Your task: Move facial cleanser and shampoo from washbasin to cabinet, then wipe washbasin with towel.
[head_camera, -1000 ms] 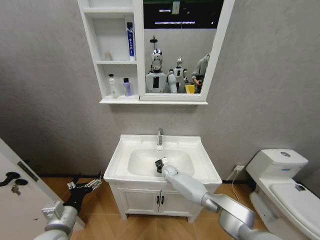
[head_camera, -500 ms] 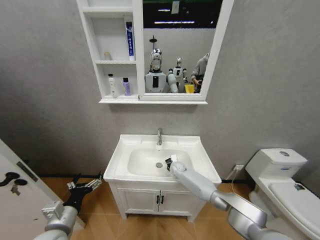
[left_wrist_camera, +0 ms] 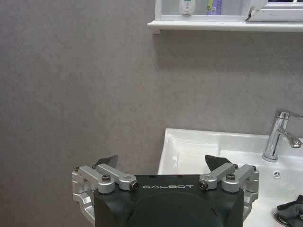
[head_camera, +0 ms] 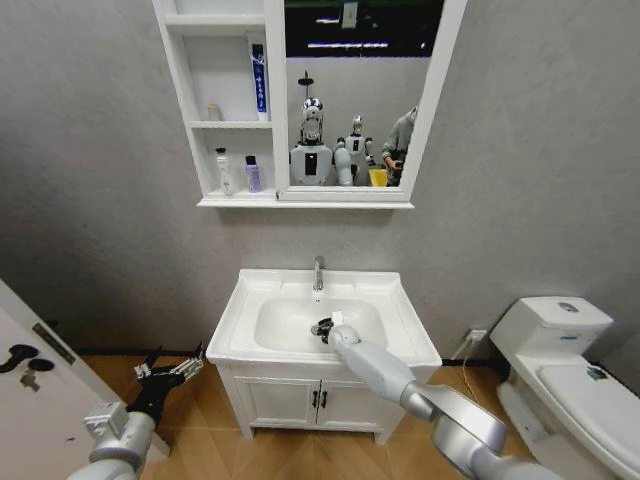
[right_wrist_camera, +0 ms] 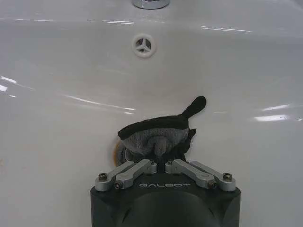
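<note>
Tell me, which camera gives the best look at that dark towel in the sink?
The right wrist view: the towel sits bunched, close up, pinched in the right gripper over the drain. The head view shows a small dark patch in the washbasin; the left wrist view catches one corner.

The right arm stretches forward and down, elbow low, its hand [right_wrist_camera: 161,163] with fingers pinched together — clamped on the towel [right_wrist_camera: 158,135]. The left arm hangs low at the robot's left side, its hand [left_wrist_camera: 161,165] spread open — idle.
</note>
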